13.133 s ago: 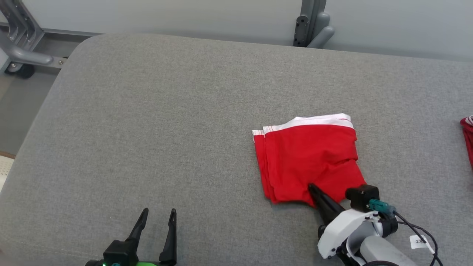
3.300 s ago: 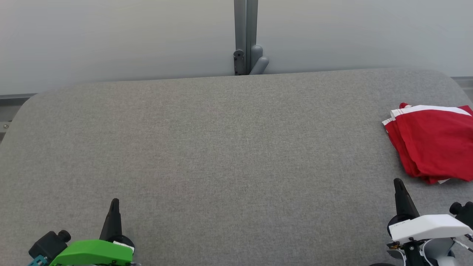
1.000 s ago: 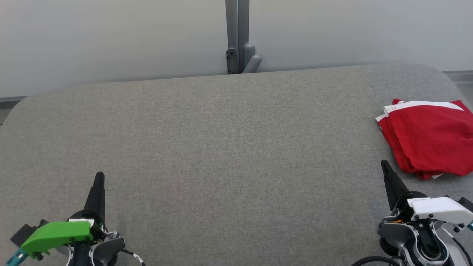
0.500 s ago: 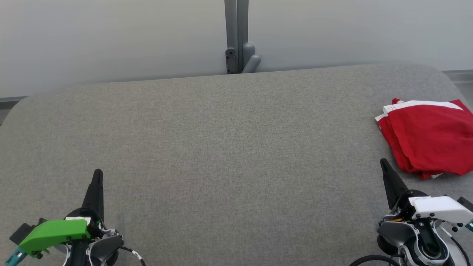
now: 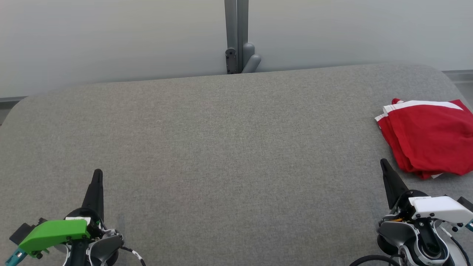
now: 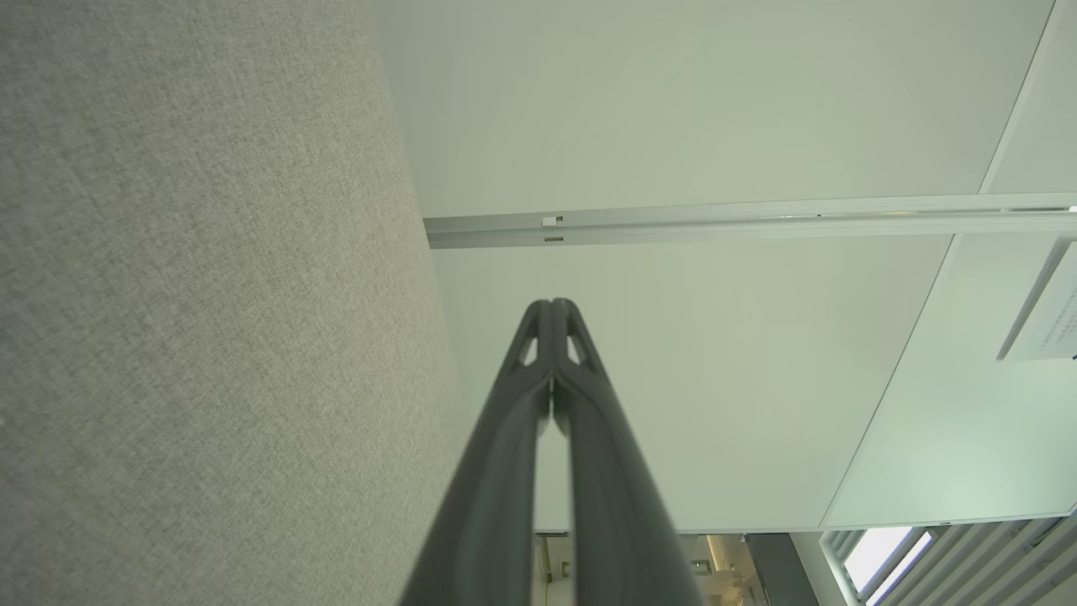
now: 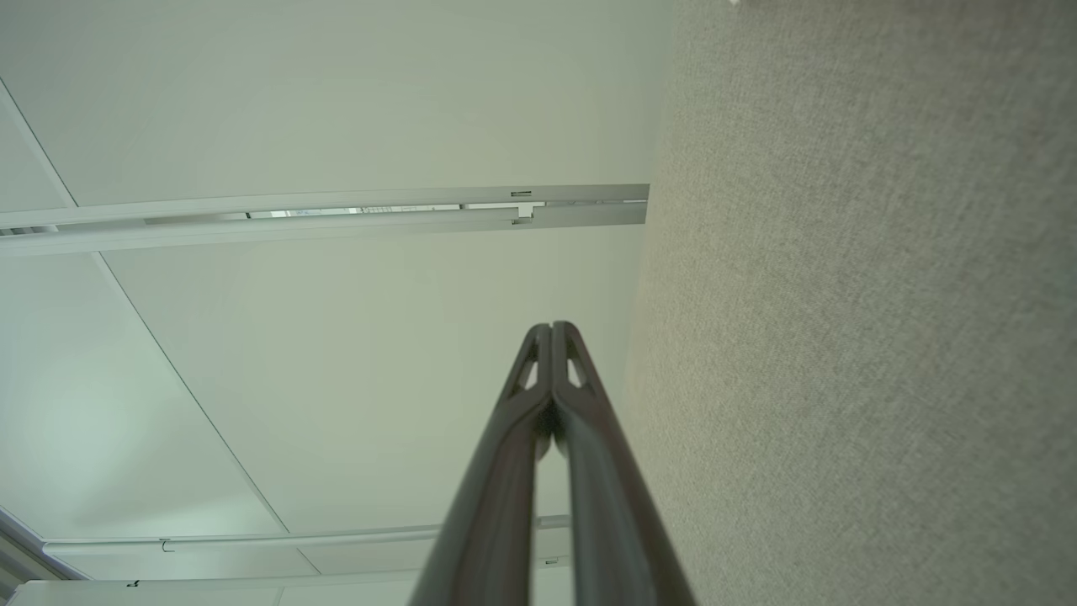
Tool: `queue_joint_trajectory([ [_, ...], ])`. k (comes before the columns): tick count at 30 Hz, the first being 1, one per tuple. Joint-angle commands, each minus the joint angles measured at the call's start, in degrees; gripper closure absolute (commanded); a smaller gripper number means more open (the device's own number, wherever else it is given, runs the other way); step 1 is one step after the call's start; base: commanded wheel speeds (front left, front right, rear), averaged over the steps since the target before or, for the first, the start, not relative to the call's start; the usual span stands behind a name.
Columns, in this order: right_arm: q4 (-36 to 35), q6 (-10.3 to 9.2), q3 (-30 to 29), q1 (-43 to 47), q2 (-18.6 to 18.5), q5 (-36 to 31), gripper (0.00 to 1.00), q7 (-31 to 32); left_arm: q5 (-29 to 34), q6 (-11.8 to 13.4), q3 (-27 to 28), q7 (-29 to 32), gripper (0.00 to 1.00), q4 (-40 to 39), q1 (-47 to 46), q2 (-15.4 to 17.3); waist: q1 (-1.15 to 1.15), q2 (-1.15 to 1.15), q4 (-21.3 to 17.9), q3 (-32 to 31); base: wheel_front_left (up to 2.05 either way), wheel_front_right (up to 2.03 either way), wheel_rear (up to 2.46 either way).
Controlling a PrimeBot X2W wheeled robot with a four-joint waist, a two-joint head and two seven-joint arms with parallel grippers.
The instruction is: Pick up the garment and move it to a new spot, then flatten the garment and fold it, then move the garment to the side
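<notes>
The garment (image 5: 428, 138), red with a white band along its far edge, lies folded at the right side of the grey padded table (image 5: 221, 147), running past the head view's right edge. My right gripper (image 5: 384, 164) is shut with nothing in it, its tip just left of the garment's near corner and apart from it. At the lower left my left gripper (image 5: 98, 174) is shut and empty over bare table. In the wrist views the left gripper (image 6: 551, 305) and the right gripper (image 7: 551, 326) each have their fingers pressed together, with the wall beyond them.
A pale wall with a grey post and bracket (image 5: 238, 55) stands behind the table's far edge. The table's rounded corners sit at far left and far right, and the wide middle is bare grey fabric.
Over the last second nothing has visibly moved. Earlier the garment lay mid-table with my right gripper on it; it now rests at the right side, let go, and the head view has turned.
</notes>
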Motion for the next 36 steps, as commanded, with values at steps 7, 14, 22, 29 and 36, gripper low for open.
queue_joint_trajectory([
  [7, 0.12, 0.02, 0.08, -0.68, -0.26, 0.34, 1.0, 0.21, -0.18, -0.21, 0.1, 0.23, 1.0, -0.26, -0.57, 0.31, 0.0, 0.0, 0.0, 0.0, 0.0, 0.0, 0.0],
  [14, 0.11, 0.02, 0.07, -0.68, -0.26, 0.34, 1.0, 0.21, -0.18, -0.21, 0.1, 0.23, 1.0, -0.27, -0.56, 0.31, 0.0, 0.0, 0.0, 0.0, 0.0, 0.0, 0.0],
  [22, 0.11, 0.02, 0.08, -0.68, -0.26, 0.33, 1.0, 0.21, -0.18, -0.21, 0.1, 0.23, 1.0, -0.27, -0.56, 0.31, 0.0, 0.0, 0.0, 0.0, 0.0, 0.0, 0.0],
  [29, 0.11, 0.02, 0.08, -0.68, -0.26, 0.33, 1.0, 0.21, -0.18, -0.21, 0.1, 0.23, 1.0, -0.27, -0.56, 0.31, 0.0, 0.0, 0.0, 0.0, 0.0, 0.0, 0.0],
  [36, 0.11, 0.02, 0.08, -0.68, -0.26, 0.33, 1.0, 0.21, -0.18, -0.21, 0.1, 0.23, 1.0, -0.27, -0.56, 0.31, 0.0, 0.0, 0.0, 0.0, 0.0, 0.0, 0.0],
])
